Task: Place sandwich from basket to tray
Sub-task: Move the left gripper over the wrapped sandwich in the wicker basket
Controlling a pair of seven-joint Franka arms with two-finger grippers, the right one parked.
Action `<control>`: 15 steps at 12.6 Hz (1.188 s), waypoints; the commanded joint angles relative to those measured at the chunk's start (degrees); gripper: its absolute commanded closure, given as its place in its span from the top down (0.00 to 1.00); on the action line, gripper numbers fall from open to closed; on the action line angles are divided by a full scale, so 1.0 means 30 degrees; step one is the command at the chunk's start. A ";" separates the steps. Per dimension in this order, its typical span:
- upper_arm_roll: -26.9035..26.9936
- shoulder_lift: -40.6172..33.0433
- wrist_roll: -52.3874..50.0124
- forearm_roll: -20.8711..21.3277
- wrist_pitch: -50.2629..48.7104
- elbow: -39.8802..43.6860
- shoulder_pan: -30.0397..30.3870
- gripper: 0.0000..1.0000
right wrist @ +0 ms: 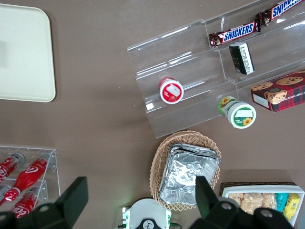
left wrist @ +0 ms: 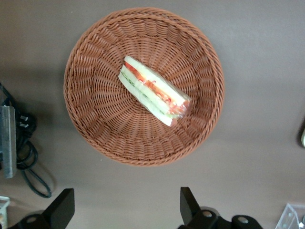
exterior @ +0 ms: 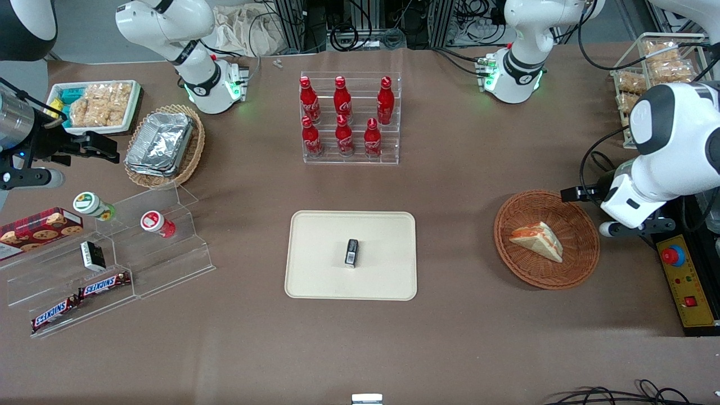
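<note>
The sandwich [exterior: 538, 239] [left wrist: 155, 90], a white-bread wedge with red-orange and green layers, lies on its side in the round reddish-brown basket [exterior: 574, 264] [left wrist: 95, 129]. The cream tray [exterior: 315, 236] [right wrist: 24, 52] lies toward the middle of the table, with a small black packet [exterior: 351, 252] on it. My gripper [left wrist: 125, 207] hangs open and empty high over bare tablecloth just outside the basket's rim. Its dark fingers [left wrist: 188, 205] stand wide apart and touch nothing. In the front view, the arm's white wrist [exterior: 624, 197] hovers over the basket's edge toward the working arm's end.
A control box with a red button [exterior: 683, 275] sits beside the basket at the table's edge, and a black cable [left wrist: 28, 162] lies near it. Farther from the front camera than the tray is a clear rack of red bottles [exterior: 350, 118]. An acrylic step shelf [exterior: 112, 264] stands toward the parked arm's end.
</note>
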 commanded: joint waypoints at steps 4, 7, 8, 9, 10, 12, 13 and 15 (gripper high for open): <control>-0.0153 -0.0252 -0.4874 -0.1074 0.4509 -0.2703 0.0735 0.99; -0.0183 0.0421 -0.8013 -0.1106 0.6710 -0.3173 0.0884 0.99; -0.0212 0.0771 -0.9037 -0.1019 0.7413 -0.3348 0.0855 0.99; -0.0212 0.0949 -0.9656 -0.1018 0.7768 -0.3495 0.0855 0.99; -0.0212 0.1153 -0.9953 -0.1018 0.7859 -0.3526 0.0826 0.99; -0.0212 0.1243 -1.0365 -0.1018 0.8237 -0.3875 0.0826 0.99; -0.0241 0.1243 -1.0598 -0.1018 0.8675 -0.4110 0.0826 0.99; -0.0242 0.1360 -1.1154 -0.1018 0.9641 -0.4549 0.0826 0.99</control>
